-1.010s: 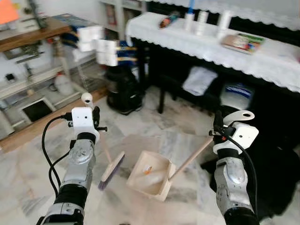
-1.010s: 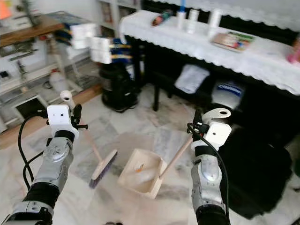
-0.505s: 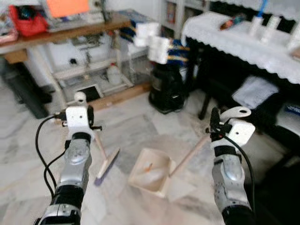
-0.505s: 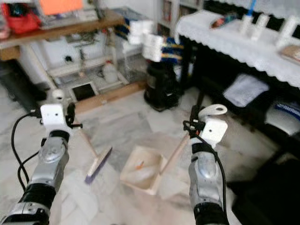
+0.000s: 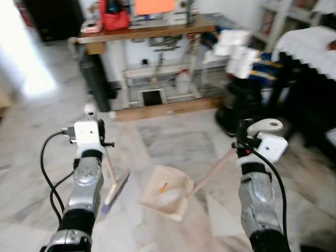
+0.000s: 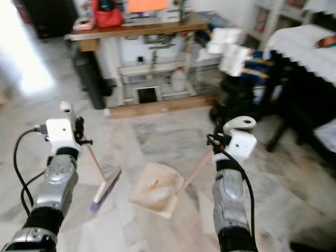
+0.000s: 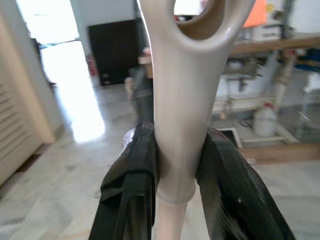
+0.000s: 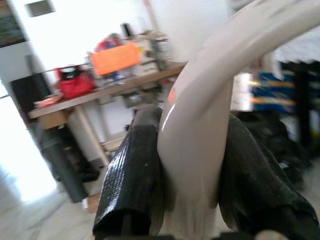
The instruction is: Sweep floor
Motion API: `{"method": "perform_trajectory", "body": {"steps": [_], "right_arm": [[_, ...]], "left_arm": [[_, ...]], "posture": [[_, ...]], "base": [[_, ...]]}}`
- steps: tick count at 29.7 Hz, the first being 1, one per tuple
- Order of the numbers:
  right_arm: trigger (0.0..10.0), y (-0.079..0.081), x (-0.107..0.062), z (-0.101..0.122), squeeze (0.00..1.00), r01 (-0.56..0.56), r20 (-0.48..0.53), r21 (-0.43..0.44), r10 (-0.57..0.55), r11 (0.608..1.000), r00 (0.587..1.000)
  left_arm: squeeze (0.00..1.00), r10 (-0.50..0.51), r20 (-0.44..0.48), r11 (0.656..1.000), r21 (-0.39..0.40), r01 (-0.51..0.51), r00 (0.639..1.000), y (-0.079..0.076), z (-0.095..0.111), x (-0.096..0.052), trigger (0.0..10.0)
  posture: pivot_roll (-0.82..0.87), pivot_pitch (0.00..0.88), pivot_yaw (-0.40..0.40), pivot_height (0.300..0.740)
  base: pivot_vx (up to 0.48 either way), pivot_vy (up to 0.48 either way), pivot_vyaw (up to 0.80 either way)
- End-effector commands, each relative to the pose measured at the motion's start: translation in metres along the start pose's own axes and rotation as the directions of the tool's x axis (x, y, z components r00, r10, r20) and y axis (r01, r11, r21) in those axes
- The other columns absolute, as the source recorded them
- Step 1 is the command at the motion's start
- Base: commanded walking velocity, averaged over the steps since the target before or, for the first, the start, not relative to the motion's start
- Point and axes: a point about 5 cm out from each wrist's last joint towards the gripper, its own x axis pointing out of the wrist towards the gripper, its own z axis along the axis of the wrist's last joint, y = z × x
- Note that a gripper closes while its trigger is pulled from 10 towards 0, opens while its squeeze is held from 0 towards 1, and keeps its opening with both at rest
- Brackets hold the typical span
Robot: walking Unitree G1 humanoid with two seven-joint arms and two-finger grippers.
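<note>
My left gripper (image 5: 103,140) is shut on the pale handle of a broom (image 5: 109,167). Its purple-bristled head (image 5: 116,191) hangs low over the marble floor. In the left wrist view the black fingers (image 7: 134,172) clamp the broom handle (image 7: 180,105) just below its hanging loop. My right gripper (image 5: 241,145) is shut on the long handle (image 5: 212,171) of a cream dustpan (image 5: 167,192), which holds an orange scrap and some pale debris. In the right wrist view the fingers (image 8: 131,172) squeeze the curved dustpan handle end (image 8: 197,135).
A wooden workbench (image 5: 147,30) with a red bag (image 5: 115,11) stands at the back, with a dark bag (image 5: 97,79) leaning on it. A black round appliance (image 5: 245,100) and a white-clothed dark table (image 5: 310,47) are on the right. Open marble floor lies to the left.
The whole view has swung left, bringing the workbench and a bright doorway area into sight. Both grippers still hold the broom and dustpan in the same pose.
</note>
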Motion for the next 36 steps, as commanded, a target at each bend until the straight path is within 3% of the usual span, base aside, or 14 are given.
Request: {"method": "perform_trajectory", "body": {"steps": [1, 4, 18, 36], "right_arm": [[10.0, 0.0074, 0.0065, 0.0117, 0.00, -0.023, 0.051, 0.003, 0.023, 1.000, 0.998], [10.0, 0.0083, 0.0064, 0.0118, 0.00, -0.027, 0.052, 0.008, 0.027, 1.000, 0.998], [10.0, 0.0081, 0.0070, 0.0116, 0.00, -0.025, 0.045, 0.040, 0.024, 0.999, 0.999], [10.0, 0.0123, 0.0055, 0.0079, 0.00, -0.035, 0.029, 0.059, 0.033, 0.998, 0.999]], "left_arm": [[0.00, 0.022, 0.049, 1.000, -0.005, -0.022, 0.999, 0.0052, 0.0112, 0.0040, 10.0], [0.00, 0.022, 0.044, 1.000, -0.003, -0.021, 0.999, 0.0051, 0.0101, 0.0029, 10.0], [0.00, 0.021, 0.027, 1.000, -0.009, -0.021, 0.999, 0.0044, 0.0084, 0.0018, 10.0], [0.00, 0.028, 0.022, 1.000, 0.006, -0.028, 0.999, 0.0094, 0.0089, 0.0008, 10.0]], "posture": [[-0.02, 0.000, 0.011, 0.740], [-0.02, 0.000, 0.008, 0.740], [-0.02, 0.000, 0.008, 0.740], [-0.01, 0.000, 0.016, 0.740]], "base": [[0.000, 0.000, 0.80], [0.000, 0.000, 0.80], [0.000, 0.000, 0.00], [0.000, 0.344, 0.00]]}}
